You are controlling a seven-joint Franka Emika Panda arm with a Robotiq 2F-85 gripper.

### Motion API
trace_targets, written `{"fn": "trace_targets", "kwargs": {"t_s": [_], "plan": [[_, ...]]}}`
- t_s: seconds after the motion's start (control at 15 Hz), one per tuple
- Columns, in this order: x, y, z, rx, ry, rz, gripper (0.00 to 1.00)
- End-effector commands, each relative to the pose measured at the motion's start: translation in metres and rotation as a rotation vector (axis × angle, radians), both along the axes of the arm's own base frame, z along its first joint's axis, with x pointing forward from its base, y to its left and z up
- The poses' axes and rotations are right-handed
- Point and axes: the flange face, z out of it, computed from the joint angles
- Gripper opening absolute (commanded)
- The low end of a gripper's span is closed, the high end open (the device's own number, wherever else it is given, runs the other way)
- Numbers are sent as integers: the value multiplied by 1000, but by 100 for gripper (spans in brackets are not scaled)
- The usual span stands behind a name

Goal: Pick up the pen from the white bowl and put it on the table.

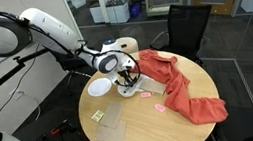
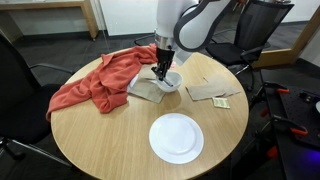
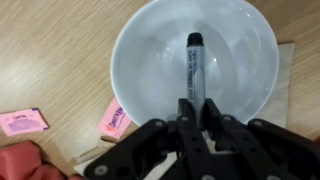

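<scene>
In the wrist view the dark pen point(image 3: 192, 65) lies inside the white bowl point(image 3: 140, 60), its capped end pointing toward the bowl's far side. My gripper point(image 3: 197, 108) is shut on the pen's near end, just over the bowl's near rim. In both exterior views the gripper point(image 1: 125, 76) point(image 2: 160, 72) points straight down into the bowl point(image 2: 171, 82), near the middle of the round, light wood table point(image 1: 146, 133) point(image 2: 100, 140). In those views the pen shows below the fingertips.
A flat white plate point(image 1: 100, 87) point(image 2: 176, 137) lies beside the bowl. A red cloth point(image 1: 180, 88) point(image 2: 95, 80) is heaped on one side. Pink packets point(image 3: 22, 122) point(image 3: 115, 120) lie near the bowl. Brown napkins point(image 1: 110, 129) point(image 2: 210, 92) are on the table. Black chairs surround it.
</scene>
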Motion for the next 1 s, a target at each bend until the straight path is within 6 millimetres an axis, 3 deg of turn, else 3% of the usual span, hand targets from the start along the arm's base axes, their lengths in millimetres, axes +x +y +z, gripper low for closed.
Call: {"fn": "trace_targets", "kwargs": {"t_s": [0.0, 0.27, 0.47, 0.67, 0.93], "plan": [[-9, 8, 31, -9, -66, -35, 5], [-18, 3, 72, -18, -136, -87, 5], [-28, -17, 106, -26, -171, -140, 5], [-38, -51, 135, -30, -180, -197, 5], [-45, -102, 148, -14, -136, -265, 5]]}}
